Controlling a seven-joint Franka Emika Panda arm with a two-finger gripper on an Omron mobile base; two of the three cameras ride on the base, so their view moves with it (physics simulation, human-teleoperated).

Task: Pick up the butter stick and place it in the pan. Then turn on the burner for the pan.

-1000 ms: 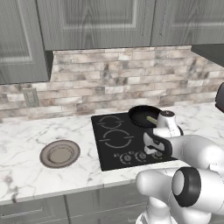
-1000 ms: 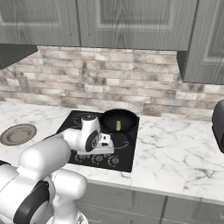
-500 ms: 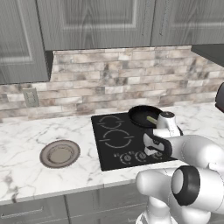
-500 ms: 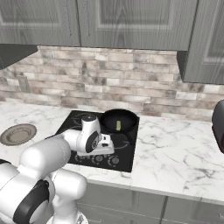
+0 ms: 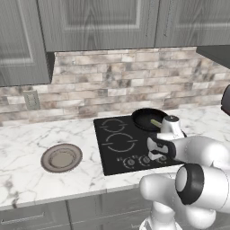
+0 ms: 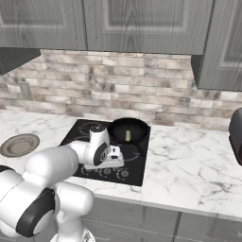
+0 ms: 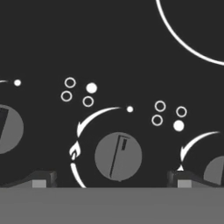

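Butter stick [image 6: 127,136]: beyond your gripper, in the pan [image 6: 128,130], long axis running away from you.
Gripper [image 7: 112,178]: spread, straddling a knob [image 7: 118,156].

A grey round knob [image 7: 118,156] sits on the black cooktop [image 7: 87,39], between the two dark fingertips [image 7: 41,178] of the gripper [image 7: 111,180], which stand wide apart. A white flame mark [image 7: 74,152] lies just beside the knob, with small white rings and dots above it.

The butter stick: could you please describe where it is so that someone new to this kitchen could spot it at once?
Start at the black cooktop set in the white marble counter below the brick wall. On its back right ring sits the round black pan. The butter stick lies inside that pan, a small pale yellow-olive bar, the only light thing against its dark inside.
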